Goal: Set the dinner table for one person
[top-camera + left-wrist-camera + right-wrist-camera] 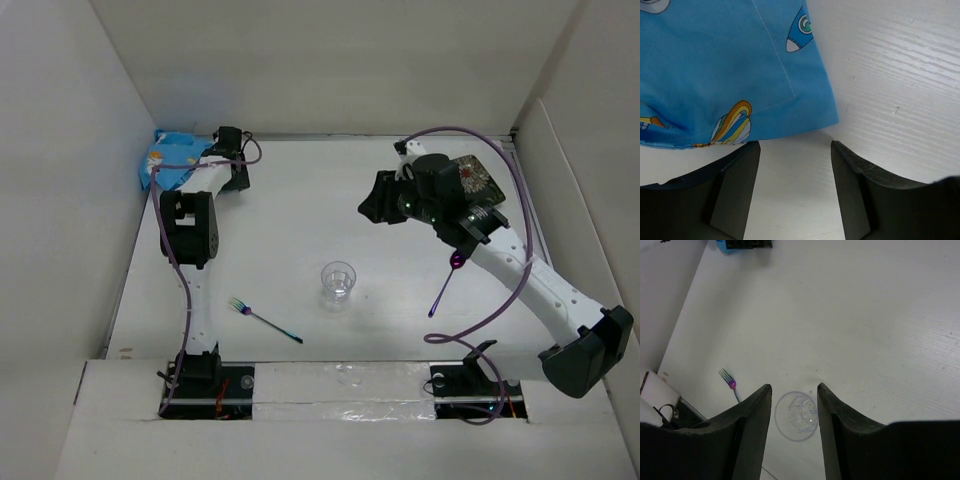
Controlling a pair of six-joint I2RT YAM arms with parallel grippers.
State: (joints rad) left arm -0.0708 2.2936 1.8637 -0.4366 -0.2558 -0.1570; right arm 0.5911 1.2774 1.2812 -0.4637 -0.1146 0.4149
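Observation:
The white dinner table holds a clear plastic cup at the middle front, an iridescent fork to its left and a purple spoon to its right. A blue cartoon-print placemat lies crumpled in the far left corner. My left gripper is open and empty, its fingertips just short of the placemat's edge. My right gripper is open and empty, raised over the table; the cup shows far below between its fingers, and the fork to the left.
A dark patterned plate lies at the far right, partly hidden behind my right arm. White walls enclose the table on the left, back and right. A purple cable loops beside the right arm near the spoon.

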